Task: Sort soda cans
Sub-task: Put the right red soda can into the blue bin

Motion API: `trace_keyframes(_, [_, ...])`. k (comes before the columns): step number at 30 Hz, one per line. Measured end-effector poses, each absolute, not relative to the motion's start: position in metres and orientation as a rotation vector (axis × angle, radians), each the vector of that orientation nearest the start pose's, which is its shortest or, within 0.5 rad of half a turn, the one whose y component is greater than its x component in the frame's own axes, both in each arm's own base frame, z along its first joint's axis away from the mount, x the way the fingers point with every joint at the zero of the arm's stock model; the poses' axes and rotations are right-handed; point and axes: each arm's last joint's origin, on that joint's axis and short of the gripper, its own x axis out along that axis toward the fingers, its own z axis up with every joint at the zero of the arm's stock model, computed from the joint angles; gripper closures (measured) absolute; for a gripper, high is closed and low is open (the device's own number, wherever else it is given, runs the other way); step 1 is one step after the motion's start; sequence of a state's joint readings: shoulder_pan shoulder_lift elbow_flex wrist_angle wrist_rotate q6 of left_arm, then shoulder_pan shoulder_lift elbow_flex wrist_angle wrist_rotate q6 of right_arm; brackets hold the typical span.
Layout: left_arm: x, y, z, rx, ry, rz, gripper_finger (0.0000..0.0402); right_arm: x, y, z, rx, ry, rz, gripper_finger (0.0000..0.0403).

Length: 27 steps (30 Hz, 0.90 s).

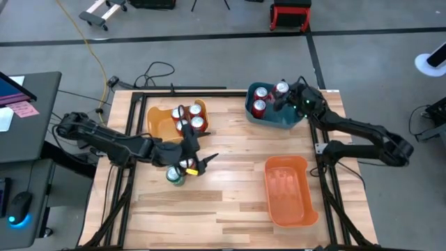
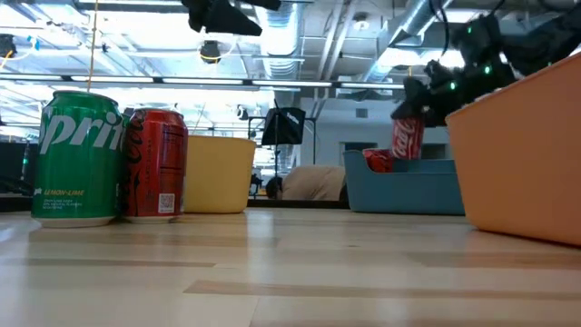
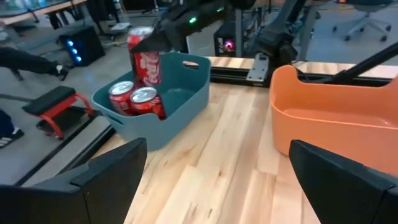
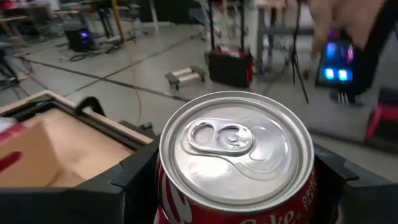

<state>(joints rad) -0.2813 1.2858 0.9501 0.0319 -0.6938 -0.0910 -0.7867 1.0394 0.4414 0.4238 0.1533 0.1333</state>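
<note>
Soda cans are spread over three spots on the wooden table (image 1: 230, 160). One red can (image 4: 235, 162) is clamped between the right gripper's (image 1: 282, 97) fingers and held upright above the teal bin (image 1: 279, 120) at the far right corner, where two more red cans (image 3: 135, 99) lie. The left gripper (image 1: 189, 150) is spread wide with nothing held, above a green can (image 2: 77, 156) and a red can (image 2: 156, 163) that stand side by side near the left edge. Several red cans (image 1: 189, 118) are seen in the yellow bin (image 1: 160, 122) at the far left. An orange bin (image 1: 287, 189) of smooth plastic sits near the right edge. Grey floor, cables and a red stool (image 3: 59, 106) are visible beyond the table.
</note>
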Motion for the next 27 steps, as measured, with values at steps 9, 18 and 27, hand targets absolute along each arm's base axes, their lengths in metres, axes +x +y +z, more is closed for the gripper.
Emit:
trace_keyframes(9, [0.272, -0.069, 0.303, 0.089, 0.269, 0.477, 0.0014, 0.148, -0.168, 0.198, 0.241, 0.175, -0.973, 0.0108])
trace_keyframes(18, [0.273, -0.069, 0.300, 0.071, 0.282, 0.485, 0.0014, 0.155, -0.176, 0.182, 0.224, 0.229, -0.971, 0.0108])
trace_keyframes(27, [0.270, -0.073, 0.296, 0.054, 0.307, 0.476, 0.0013, 0.159, -0.181, 0.168, 0.243, 0.276, -0.979, 0.0098])
